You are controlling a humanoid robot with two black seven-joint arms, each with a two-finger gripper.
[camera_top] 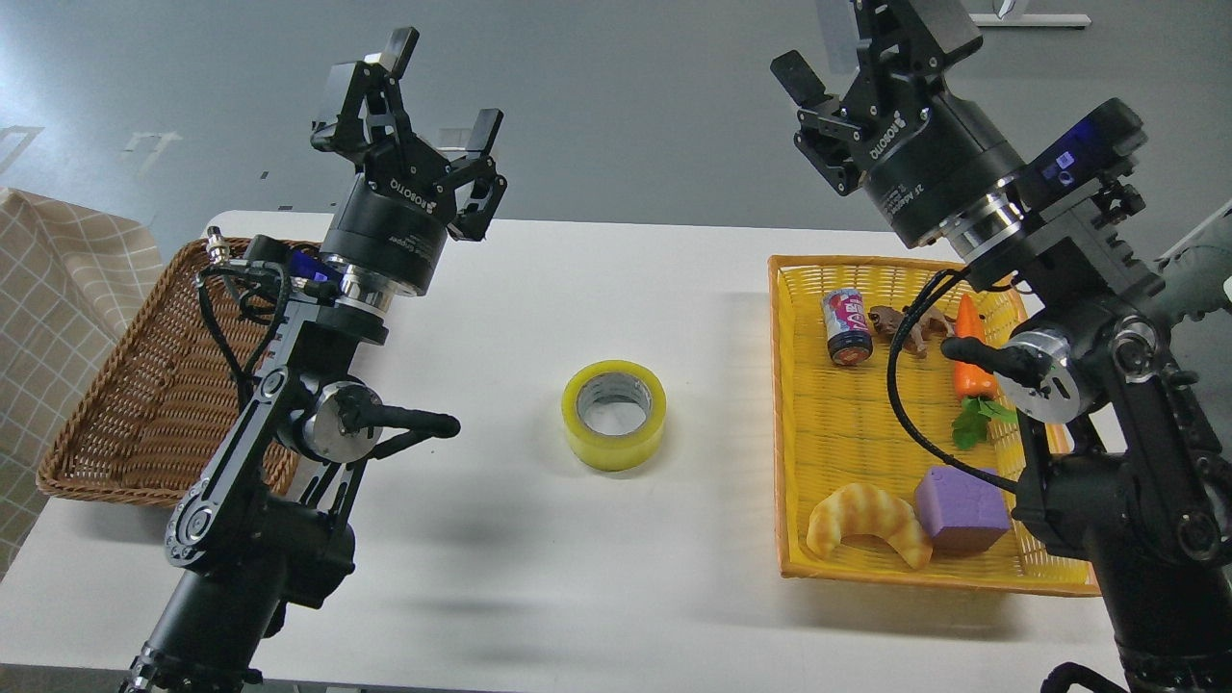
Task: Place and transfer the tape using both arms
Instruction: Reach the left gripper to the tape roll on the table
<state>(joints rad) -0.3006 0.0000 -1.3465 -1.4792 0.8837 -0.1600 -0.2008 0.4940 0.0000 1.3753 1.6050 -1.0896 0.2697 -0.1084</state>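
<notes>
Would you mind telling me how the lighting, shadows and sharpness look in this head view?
Head view: even overhead light, with soft, blurred shadows of both arms on the white table; the tape is sharp and casts only a faint shadow; the grey floor shows mild glare; the right gripper is cropped at the top edge; the left gripper is crisp.

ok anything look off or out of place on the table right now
Only the translucent yellow packing tape roll: it lies alone on the bare white table, between the brown wicker basket and the yellow plastic basket that holds the toys. Nothing looks spilled or damaged.
</notes>
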